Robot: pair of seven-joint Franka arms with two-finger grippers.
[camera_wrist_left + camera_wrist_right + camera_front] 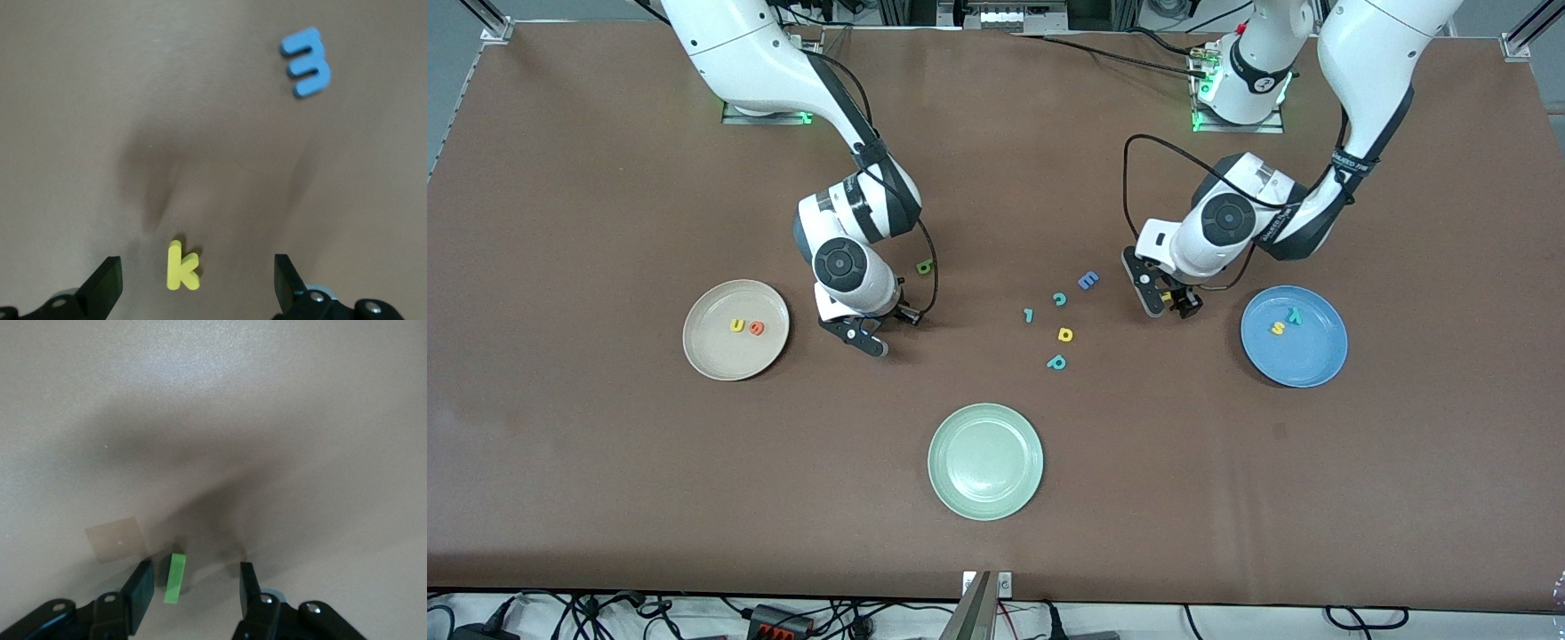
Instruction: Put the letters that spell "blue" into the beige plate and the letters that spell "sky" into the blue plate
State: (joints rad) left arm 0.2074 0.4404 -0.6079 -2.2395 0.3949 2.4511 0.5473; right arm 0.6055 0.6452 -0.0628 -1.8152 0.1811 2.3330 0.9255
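Note:
The beige plate holds a yellow "u" and an orange "e". In the blue plate lie a teal "y" and a yellow "s". My right gripper is low over the table beside the beige plate. Its fingers stand apart round the green bar "l", with a gap on each side. My left gripper is open just above the table beside the blue plate, the yellow "k" lying between its fingers. The green "b" lies by the right arm's wrist.
A blue "m", teal "c", small teal hook, another yellow letter and teal "p" lie scattered mid-table. A pale green plate sits nearer the front camera.

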